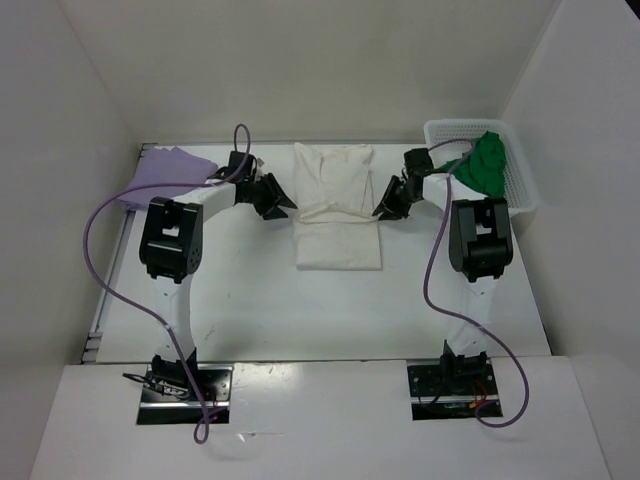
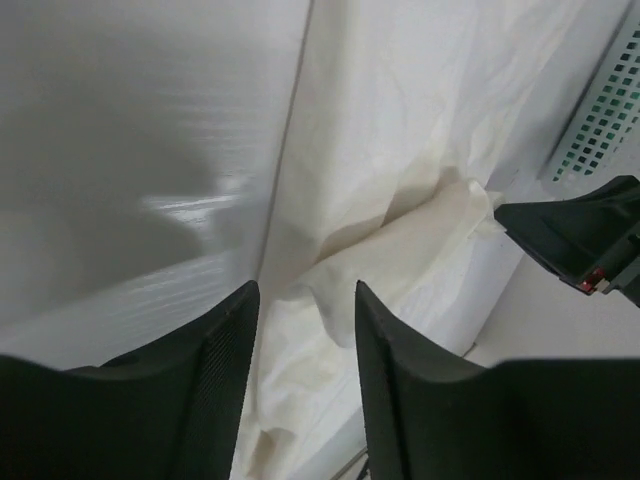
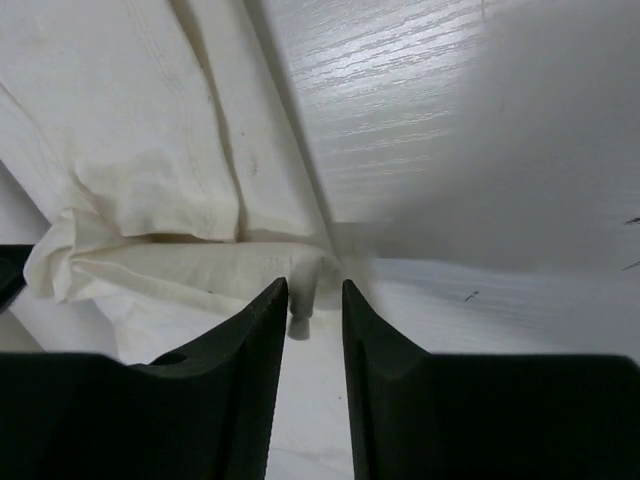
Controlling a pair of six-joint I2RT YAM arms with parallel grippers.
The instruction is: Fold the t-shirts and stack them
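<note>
1. Table (image 1: 330, 310): white top, with my two arm bases at 6 o'clock.
2. Left gripper (image 2: 305, 300): jaws parted to a middling gap, gripping nothing. It sits just off the 9 o'clock edge of the cream shirt (image 1: 335, 215).
3. Right gripper (image 3: 315, 290): jaws parted narrowly. A small nub of cream hem shows in the gap, not pinched as far as I can see. It sits at the shirt's 3 o'clock edge.
4. Cream shirt: table centre, lying flat, with a raised crease across its middle between my two grippers.
5. Lavender shirt (image 1: 170, 170): 10 o'clock, folded flat at the far corner.
6. Green shirt (image 1: 485, 160): 2 o'clock, heaped in the white mesh basket (image 1: 520, 190), all of it inside its rim.
</note>
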